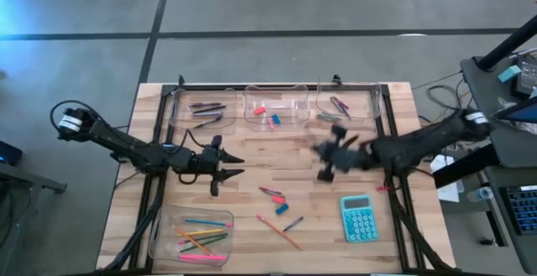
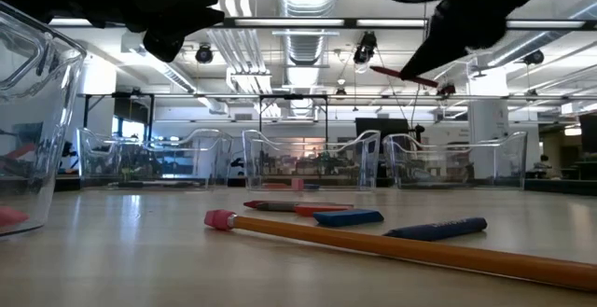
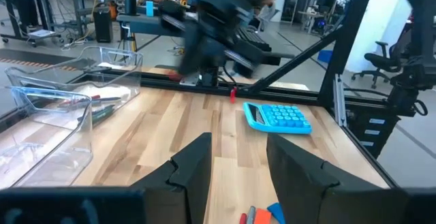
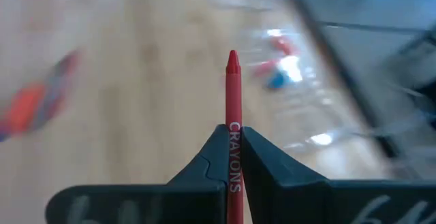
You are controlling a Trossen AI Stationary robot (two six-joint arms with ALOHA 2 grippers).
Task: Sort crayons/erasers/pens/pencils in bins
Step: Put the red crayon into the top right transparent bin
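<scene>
My right gripper point(image 1: 329, 154) is in the air over the table's middle right, shut on a red crayon point(image 4: 232, 108), which also shows in the low view point(image 2: 403, 76). My left gripper point(image 1: 226, 165) is open and empty over the table's left middle. Three clear bins stand along the far edge: one with pens point(image 1: 205, 108), one with erasers point(image 1: 270, 112), one with crayons point(image 1: 340, 104). A fourth bin point(image 1: 197, 236) at the near left holds pencils. A crayon point(image 1: 270, 193), a blue eraser point(image 1: 282, 207), an orange pencil point(image 1: 278, 231) and a dark blue crayon lie on the wood. My right gripper pinches the red crayon between its two fingers on its labelled part point(image 4: 234, 156). The crayon lies across the fingertips, and its pointed tip point(image 4: 232, 57) sticks out past them. It is lifted clear of the table.
A teal calculator point(image 1: 358, 217) lies at the near right. A black frame point(image 1: 277, 86) runs along the far edge and down both sides of the table. Bare wood lies between the two grippers.
</scene>
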